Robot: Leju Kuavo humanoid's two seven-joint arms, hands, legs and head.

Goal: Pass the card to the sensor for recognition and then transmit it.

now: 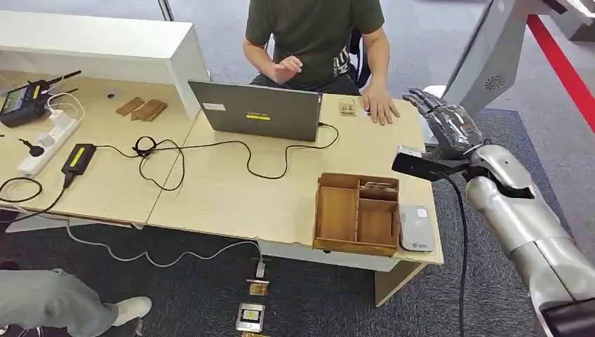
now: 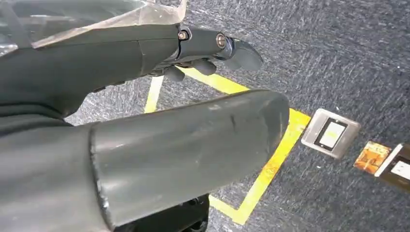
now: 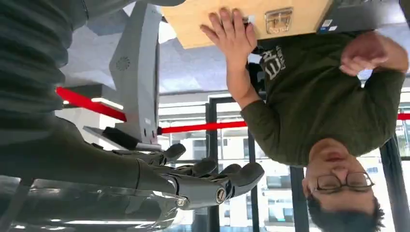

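I'm counting: one laptop (image 1: pixel 259 109), one wooden tray (image 1: pixel 356 213), one grey sensor (image 1: pixel 415 228), one power strip (image 1: pixel 48 143), one person (image 1: pixel 316 35) sitting behind counter (image 1: pixel 231 196), three floor plates (image 1: pixel 250 316) lying below.

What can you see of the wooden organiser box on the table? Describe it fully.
The wooden organiser box looks like light brown wood, open-topped and split by thin dividers into several compartments. It sits flat near the table's front right corner. A small card-like item lies in its far right compartment. A grey sensor lies close beside its right wall.
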